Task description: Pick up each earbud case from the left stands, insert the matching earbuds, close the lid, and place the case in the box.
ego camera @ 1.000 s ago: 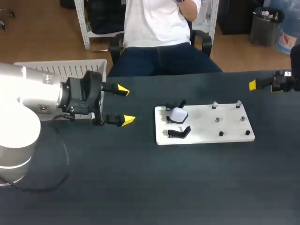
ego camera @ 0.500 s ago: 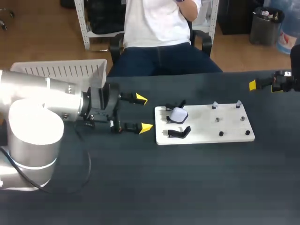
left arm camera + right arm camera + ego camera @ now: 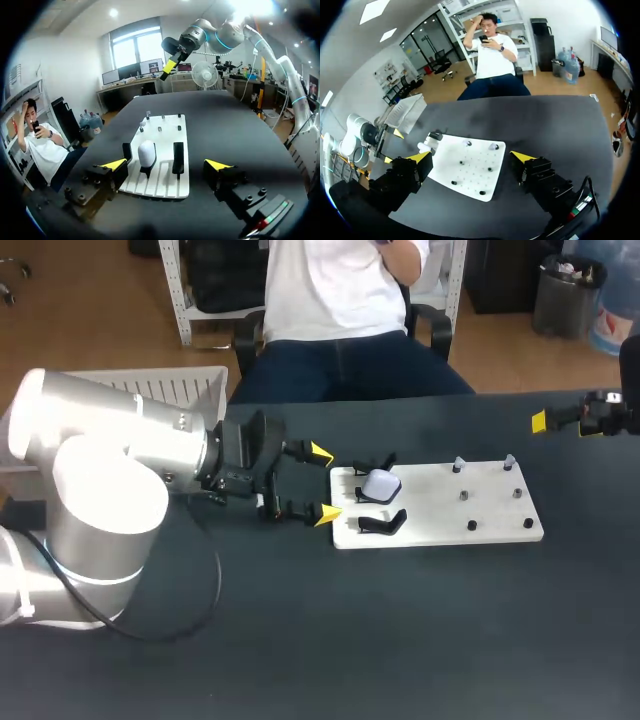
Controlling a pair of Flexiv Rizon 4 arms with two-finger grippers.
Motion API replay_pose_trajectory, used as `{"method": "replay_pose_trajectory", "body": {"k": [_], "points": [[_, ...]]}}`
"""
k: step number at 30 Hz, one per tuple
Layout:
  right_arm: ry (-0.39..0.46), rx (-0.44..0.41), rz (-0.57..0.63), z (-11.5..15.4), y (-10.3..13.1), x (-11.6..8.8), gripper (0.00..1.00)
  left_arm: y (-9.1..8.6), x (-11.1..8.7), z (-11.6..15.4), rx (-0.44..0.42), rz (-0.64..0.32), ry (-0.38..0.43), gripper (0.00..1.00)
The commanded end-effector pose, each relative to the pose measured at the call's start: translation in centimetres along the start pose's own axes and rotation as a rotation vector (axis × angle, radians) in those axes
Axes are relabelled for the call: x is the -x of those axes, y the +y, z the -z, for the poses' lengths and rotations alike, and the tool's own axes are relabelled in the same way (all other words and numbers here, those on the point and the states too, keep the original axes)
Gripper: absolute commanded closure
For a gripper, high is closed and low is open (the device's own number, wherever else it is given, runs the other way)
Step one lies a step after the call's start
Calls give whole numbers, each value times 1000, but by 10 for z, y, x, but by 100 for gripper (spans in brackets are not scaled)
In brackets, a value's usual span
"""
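My left tool (image 3: 324, 483) has its yellow-tipped fingers spread wide and clamps nothing. It sits at the short end of the white board (image 3: 440, 512) that carries the stands, with one tip at the board's edge and the other just off its corner. In the left wrist view the tool (image 3: 166, 165) frames that end of the board (image 3: 161, 183), and the earbud case (image 3: 146, 152) lies straight ahead of the open fingers, apart from both. The case (image 3: 380, 484) is white, rounded and closed. It rests on the middle stand at this end of the board, between two bare black stands (image 3: 383, 524) that flank it. Toward the board's other end are small dark pegs (image 3: 465, 496). Two of them at the far edge carry pale bits (image 3: 466, 143) that are too small for me to make out. The board lies flat on the dark table (image 3: 400, 640). My right tool (image 3: 470, 156) hangs well apart from the board, out past its peg end near the table's edge. Its fingers are also spread and hold nothing. A white slatted box (image 3: 140, 387) stands well apart from the board, beyond my left arm.
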State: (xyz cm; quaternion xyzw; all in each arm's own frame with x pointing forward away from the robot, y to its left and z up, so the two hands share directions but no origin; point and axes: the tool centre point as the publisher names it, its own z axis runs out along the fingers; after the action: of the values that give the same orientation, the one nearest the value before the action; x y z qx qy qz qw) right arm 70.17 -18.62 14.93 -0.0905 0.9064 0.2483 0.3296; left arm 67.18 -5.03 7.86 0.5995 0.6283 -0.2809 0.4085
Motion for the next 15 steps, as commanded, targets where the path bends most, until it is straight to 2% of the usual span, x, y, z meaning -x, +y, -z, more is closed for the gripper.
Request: {"method": "replay_pose_trajectory", "body": {"k": [1, 6, 7, 15], "points": [[1, -1, 0, 0, 0, 0, 0, 1, 1, -1, -3, 2, 5, 0], [1, -1, 0, 0, 0, 0, 0, 1, 1, -1, -3, 2, 5, 0], [1, -1, 0, 0, 0, 0, 0, 1, -2, -3, -21, -5, -40, 0], [1, -1, 0, 0, 0, 0, 0, 10, -12, -22, -66, -8, -94, 0]]}}
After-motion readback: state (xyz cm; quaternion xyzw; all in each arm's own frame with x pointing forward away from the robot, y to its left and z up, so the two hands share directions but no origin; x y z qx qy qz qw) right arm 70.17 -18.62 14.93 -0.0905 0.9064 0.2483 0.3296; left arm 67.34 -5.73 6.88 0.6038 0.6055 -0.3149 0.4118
